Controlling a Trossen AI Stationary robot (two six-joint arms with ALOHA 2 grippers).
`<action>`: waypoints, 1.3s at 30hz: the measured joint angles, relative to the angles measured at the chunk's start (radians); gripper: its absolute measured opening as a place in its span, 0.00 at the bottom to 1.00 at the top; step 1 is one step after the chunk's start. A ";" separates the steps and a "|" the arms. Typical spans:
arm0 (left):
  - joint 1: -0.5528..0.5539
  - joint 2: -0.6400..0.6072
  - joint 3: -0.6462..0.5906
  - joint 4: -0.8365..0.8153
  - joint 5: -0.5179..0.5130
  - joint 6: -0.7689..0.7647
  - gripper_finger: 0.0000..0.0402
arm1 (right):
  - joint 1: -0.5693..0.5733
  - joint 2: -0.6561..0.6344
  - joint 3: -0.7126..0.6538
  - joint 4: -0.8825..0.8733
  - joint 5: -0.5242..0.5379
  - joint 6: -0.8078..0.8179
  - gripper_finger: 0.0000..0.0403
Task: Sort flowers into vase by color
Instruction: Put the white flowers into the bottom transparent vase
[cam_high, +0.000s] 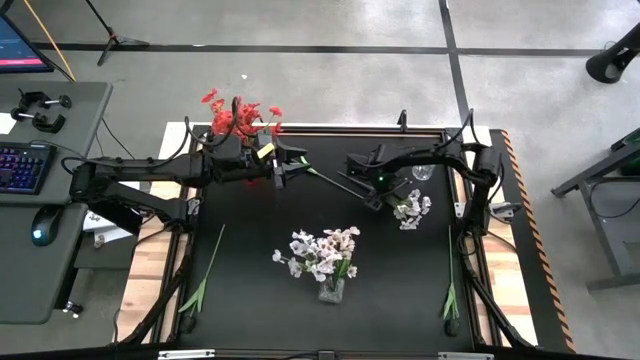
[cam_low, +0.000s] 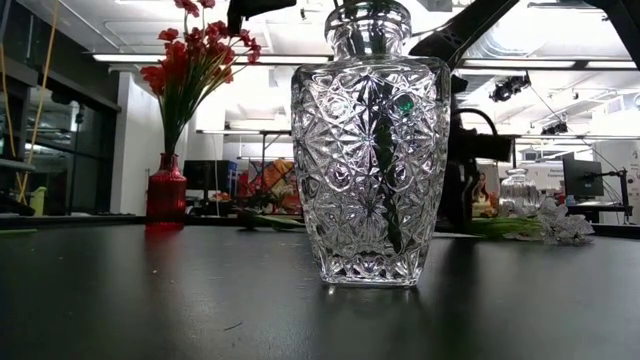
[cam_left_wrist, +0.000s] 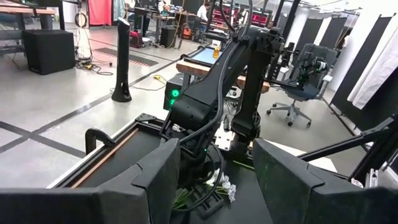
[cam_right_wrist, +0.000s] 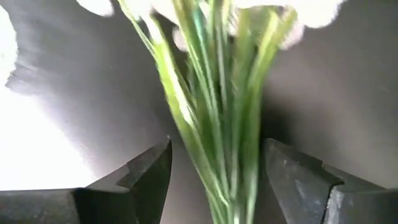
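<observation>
Two claws apart, right claw (cam_right_wrist: 214, 171) straddling white flower stems (cam_right_wrist: 217, 112), left claw (cam_left_wrist: 214, 168) empty, clear of table edge.

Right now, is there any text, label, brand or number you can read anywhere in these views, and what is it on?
No readable text in any view.
Monitor beside the table: red screen, nothing legible.
Keyboard: keys too small to read.
Clear glass vase: cut pattern only, no label.
Red vase: no label visible.

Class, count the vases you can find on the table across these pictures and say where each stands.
3. A red vase with red flowers at the far left edge; a clear cut-glass vase with white flowers, front centre; a small clear vase far right. Others may be hidden behind the arms.
</observation>
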 joint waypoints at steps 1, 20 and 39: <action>0.000 0.000 0.000 0.000 0.000 0.000 0.47 | 0.000 0.000 0.000 -0.005 0.009 0.001 0.60; 0.000 0.000 0.000 0.006 0.000 -0.021 0.47 | -0.008 0.006 0.000 0.092 0.028 0.065 0.60; 0.000 0.000 0.000 0.006 0.000 -0.020 0.47 | -0.093 0.000 -0.035 0.231 -0.069 -0.252 0.60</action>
